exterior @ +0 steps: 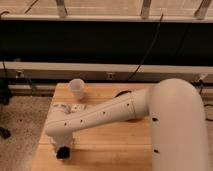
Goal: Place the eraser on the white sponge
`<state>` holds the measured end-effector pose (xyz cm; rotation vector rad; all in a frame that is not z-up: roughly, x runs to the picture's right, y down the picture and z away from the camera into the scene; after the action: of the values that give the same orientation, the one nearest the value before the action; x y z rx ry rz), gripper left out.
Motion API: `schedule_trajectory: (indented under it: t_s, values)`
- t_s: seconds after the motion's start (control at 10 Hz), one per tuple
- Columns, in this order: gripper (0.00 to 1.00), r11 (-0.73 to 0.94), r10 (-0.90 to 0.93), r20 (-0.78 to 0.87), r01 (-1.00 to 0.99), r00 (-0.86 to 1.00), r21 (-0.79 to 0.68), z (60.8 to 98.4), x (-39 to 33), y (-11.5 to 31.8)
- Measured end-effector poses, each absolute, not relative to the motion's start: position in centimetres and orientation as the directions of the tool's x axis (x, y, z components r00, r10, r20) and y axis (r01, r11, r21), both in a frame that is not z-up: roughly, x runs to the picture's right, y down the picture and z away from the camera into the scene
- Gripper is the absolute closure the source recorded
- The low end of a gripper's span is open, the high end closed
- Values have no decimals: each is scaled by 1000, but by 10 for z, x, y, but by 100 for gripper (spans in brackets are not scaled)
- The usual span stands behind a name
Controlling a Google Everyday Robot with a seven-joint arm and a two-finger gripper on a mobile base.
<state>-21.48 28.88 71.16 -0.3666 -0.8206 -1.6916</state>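
At the table's [115, 150] near edge, well apart from the white cup [76, 88], our gripper [62, 153] is hanging low under the arm [100, 117]. We are unable to tell its grip or to pick out the eraser and white sponge. We are judging this the placing step, and the next move is calling for alignment over the sponge.

Your worktop [112, 150] is pale wood. On it you have a white cup [77, 88] standing upright near the back left, some small pale pieces [75, 107] just in front of it, and a dark dish [122, 93], half hidden, further right. The pincer [62, 153] hangs low over the front left corner.
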Motion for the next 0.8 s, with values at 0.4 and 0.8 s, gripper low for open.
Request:
schedule_trajectory:
  t_s: [0.4,0.8]
  values:
    - [57,-78,-731,618,935,-289,346,713,-220,286]
    - [21,-67,-739,610,933,-285,354,713,-222,283]
